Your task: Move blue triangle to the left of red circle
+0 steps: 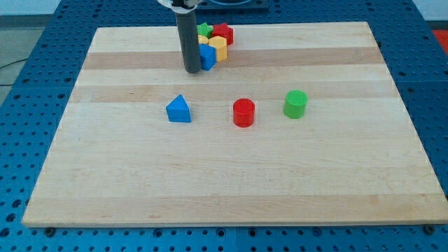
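Note:
The blue triangle (179, 109) lies on the wooden board (231, 175), left of centre. The red circle (243, 112) stands to its right, nearly two blocks' widths of bare board between them. My tip (192, 71) is above the blue triangle toward the view's top, apart from it, and touches or nearly touches a blue block (208, 57) at the edge of a cluster.
A green cylinder (295, 103) stands right of the red circle. A cluster at the view's top holds the blue block, a yellow block (218, 47), a red block (224, 32) and a green block (204, 29). The rod hides part of the cluster.

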Tool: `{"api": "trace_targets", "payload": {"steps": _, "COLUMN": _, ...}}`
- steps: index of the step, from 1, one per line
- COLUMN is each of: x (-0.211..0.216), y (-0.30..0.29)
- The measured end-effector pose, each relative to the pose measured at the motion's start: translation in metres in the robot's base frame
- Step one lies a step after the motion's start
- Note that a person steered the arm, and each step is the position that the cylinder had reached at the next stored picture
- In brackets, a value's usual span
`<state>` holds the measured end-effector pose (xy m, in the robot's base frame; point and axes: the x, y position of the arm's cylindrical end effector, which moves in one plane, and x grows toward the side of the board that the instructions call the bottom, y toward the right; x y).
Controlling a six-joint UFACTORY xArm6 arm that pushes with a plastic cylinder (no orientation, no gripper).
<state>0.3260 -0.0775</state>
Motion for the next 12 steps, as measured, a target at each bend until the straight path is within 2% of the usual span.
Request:
{"api": "trace_targets", "payload": {"steps": 2, "x": 0.029, "y": -0.022}}
{"api": "trace_targets", "payload": {"steps": 4, "x": 0.03, "y": -0.06}}
{"api": "trace_targets", "payload": {"steps": 5, "x": 0.067, "y": -0.059}}
{"api": "trace_targets", "payload": {"steps": 7, "x": 0.11, "y": -0.012}}
{"api": "trace_targets", "payload": {"steps": 9, "x": 0.151, "y": -0.026}}
{"api": "trace_targets", "payload": {"steps": 10, "x": 0.154, "y": 0.003}}
{"api": "trace_targets", "payload": {"steps": 12, "x": 0.125, "y": 0.056}}
